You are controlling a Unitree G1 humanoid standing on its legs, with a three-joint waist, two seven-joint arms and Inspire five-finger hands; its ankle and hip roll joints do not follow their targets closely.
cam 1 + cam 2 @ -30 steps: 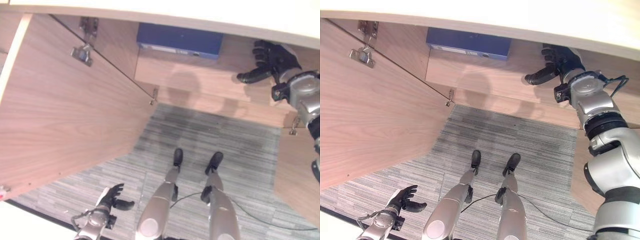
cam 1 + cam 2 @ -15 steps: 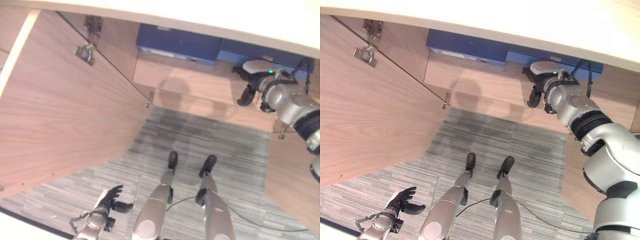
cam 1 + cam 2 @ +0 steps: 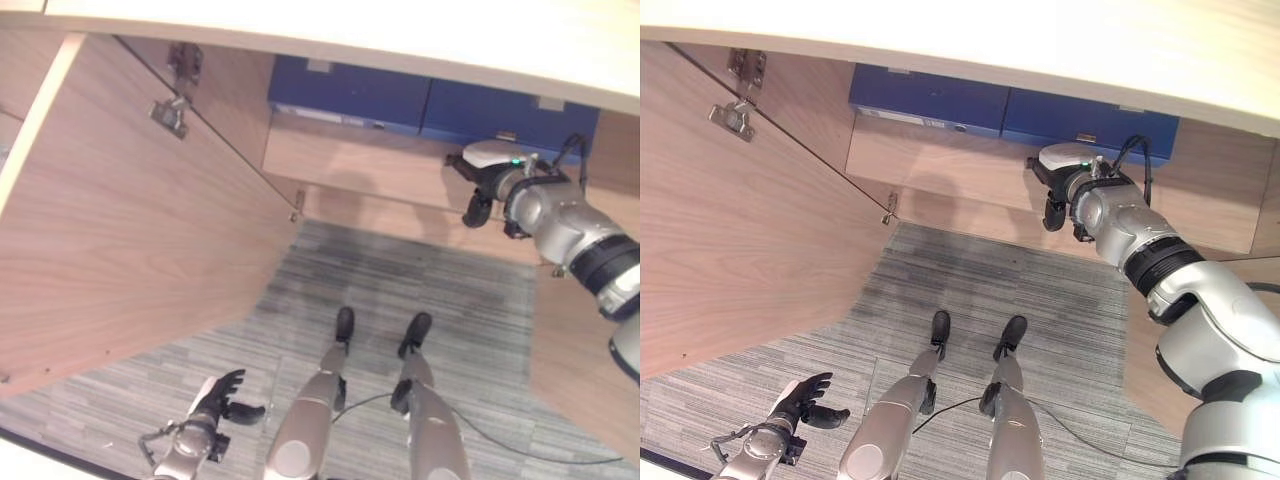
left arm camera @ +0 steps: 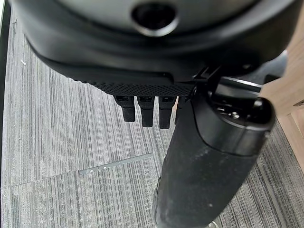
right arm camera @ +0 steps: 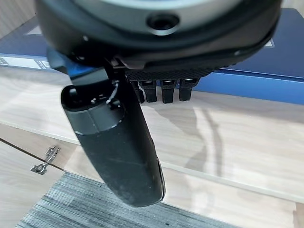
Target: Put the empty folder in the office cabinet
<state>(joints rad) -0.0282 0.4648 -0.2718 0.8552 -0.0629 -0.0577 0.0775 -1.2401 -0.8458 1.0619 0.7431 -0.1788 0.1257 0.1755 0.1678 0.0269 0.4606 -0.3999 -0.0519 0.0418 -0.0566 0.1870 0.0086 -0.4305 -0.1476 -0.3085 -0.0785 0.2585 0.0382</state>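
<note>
Two blue folders lie side by side at the back of the open cabinet's shelf (image 3: 370,165): the left folder (image 3: 345,93) and the right folder (image 3: 510,108). My right hand (image 3: 473,205) hovers just in front of the right folder, above the shelf's front edge. In its wrist view the thumb (image 5: 118,152) stands out and the straight fingers (image 5: 161,90) point down at the shelf in front of the blue folder (image 5: 256,71); the hand is open and holds nothing. My left hand (image 3: 222,398) hangs low at my side over the carpet, fingers relaxed and open, holding nothing.
The cabinet's left door (image 3: 130,230) stands wide open with a metal hinge (image 3: 168,112) on it. The right door (image 3: 585,350) is open too. The cabinet top (image 3: 400,30) overhangs the shelf. Grey striped carpet (image 3: 400,270) lies below.
The camera has shifted. A second blue folder now shows right of the first. My right hand has turned over and come down and left, off the shelf's right end. The left hand has stayed.
</note>
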